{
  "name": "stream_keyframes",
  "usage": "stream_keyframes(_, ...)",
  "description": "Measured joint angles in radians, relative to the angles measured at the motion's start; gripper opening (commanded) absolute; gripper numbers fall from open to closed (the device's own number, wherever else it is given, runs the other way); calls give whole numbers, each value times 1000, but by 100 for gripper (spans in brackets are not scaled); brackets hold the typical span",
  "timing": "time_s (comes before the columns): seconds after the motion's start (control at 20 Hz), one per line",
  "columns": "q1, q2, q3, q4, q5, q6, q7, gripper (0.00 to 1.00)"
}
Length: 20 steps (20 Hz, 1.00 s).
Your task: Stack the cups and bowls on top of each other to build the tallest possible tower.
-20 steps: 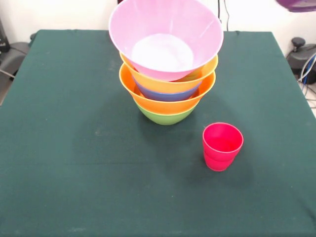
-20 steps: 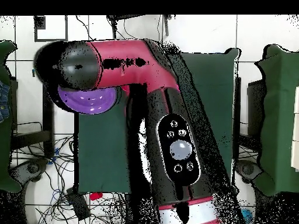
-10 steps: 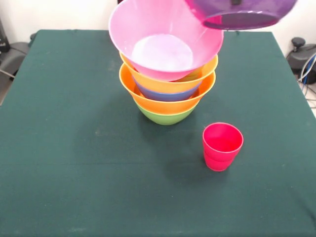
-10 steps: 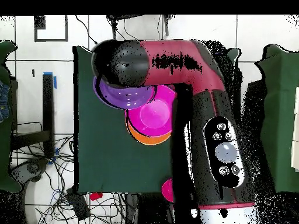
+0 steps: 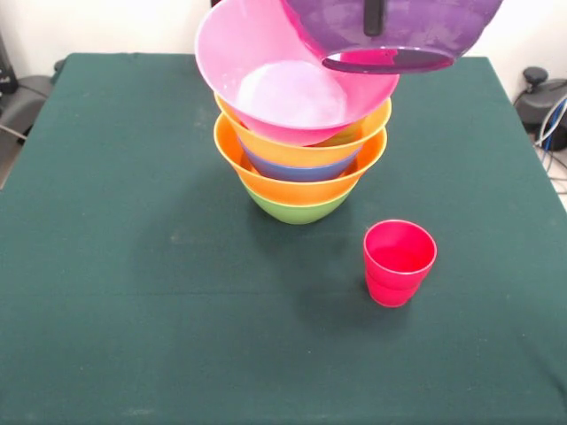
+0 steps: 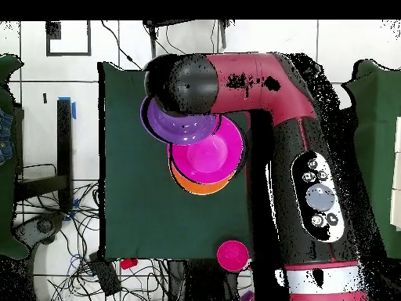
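bowls (image 5: pixel 301 133): glossy plastic | table (image 5: pixel 133 266): matt green cloth

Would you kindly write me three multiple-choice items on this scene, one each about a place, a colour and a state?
1. Where does the red cup stand?
A. inside the pink bowl
B. alone on the table, apart from the tower
C. under the green bowl

2. What colour is the lowest bowl of the tower?
A. green
B. purple
C. pink

3. What state is the purple bowl in?
A. lying upside down on the cloth
B. nested under the orange bowls
C. held in the air above the pink bowl's rim

Answers:
1 B: bare green cloth surrounds the cup.
2 A: the green bowl sits beneath the orange rims.
3 C: it hangs over the pink bowl, off the table; the gripper holds it.
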<state>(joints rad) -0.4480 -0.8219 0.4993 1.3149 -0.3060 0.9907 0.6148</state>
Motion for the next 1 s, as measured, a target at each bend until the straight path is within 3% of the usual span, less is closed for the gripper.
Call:
stream_keyframes(0.4,-5,0,42,0,-11,27,0,0)
stream_keyframes(1.0,-18,21,90,1,-90,124,0,0)
